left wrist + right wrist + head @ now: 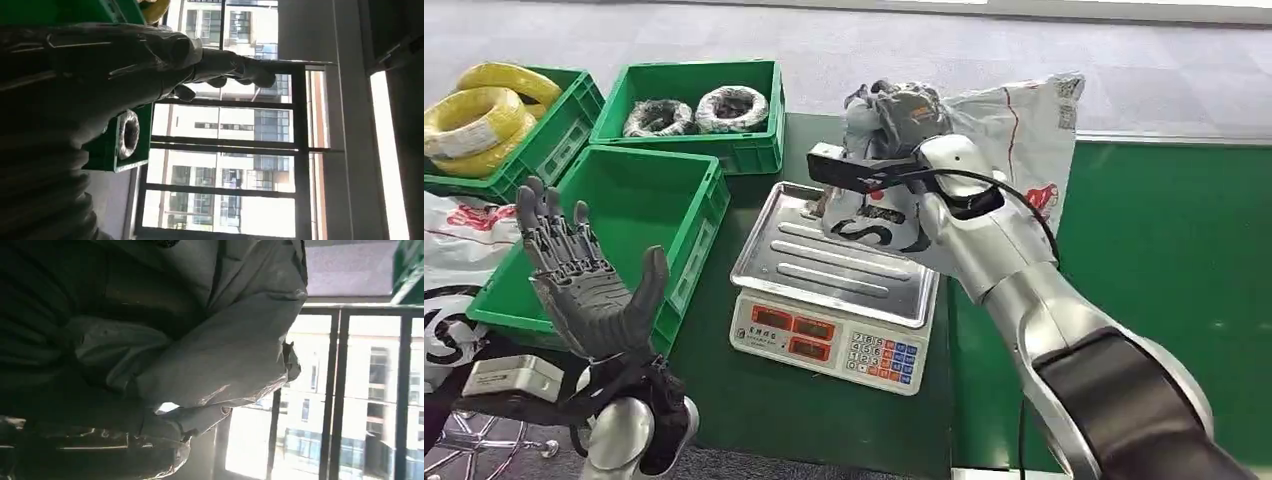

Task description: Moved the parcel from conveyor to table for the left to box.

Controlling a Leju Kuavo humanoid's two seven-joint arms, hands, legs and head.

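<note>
The right hand grasps the grey parcel, a crumpled plastic mailer, and holds it lifted over the far edge of the scale, above its steel pan. The left hand is released, upright with fingers spread, hovering left of the scale over the near corner of an empty green crate. Beyond the scale sits a crate of dark coils; farther left, a crate of yellow coils
</note>
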